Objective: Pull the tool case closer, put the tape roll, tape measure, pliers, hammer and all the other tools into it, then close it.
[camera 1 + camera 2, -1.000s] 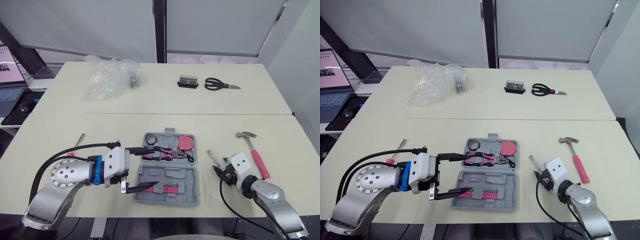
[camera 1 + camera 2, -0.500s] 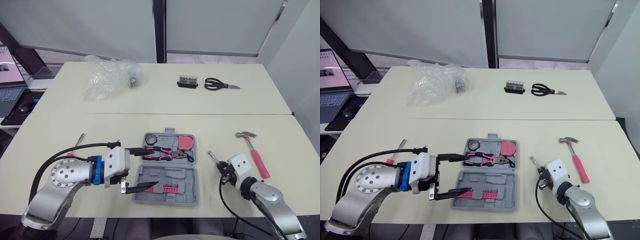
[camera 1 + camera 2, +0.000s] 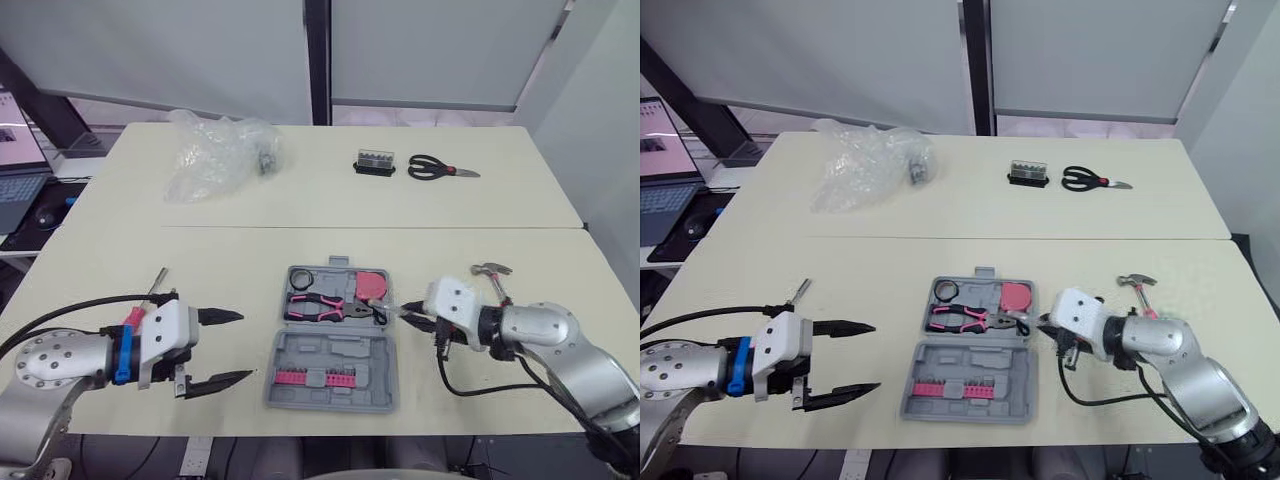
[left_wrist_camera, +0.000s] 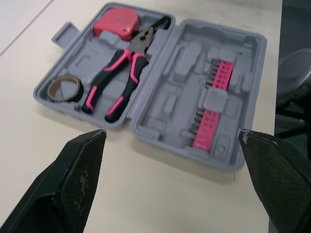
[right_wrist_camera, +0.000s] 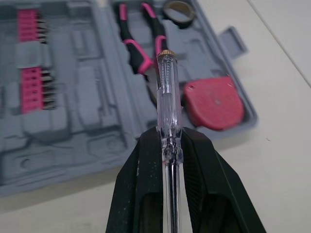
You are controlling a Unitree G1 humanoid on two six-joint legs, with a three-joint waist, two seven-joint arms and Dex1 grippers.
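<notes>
Lying open on the table, the grey tool case holds pink pliers, a tape roll and a red tape measure. It sits at 3 o'clock of the wide-spread left fingers, 9 o'clock of the right fingers pinching a clear screwdriver.

Office/lab rm, laptop at far left, two pale worktables pushed together, white blinds behind

legible text: none | tool case: no marking readable | laptop screen: too small
</notes>
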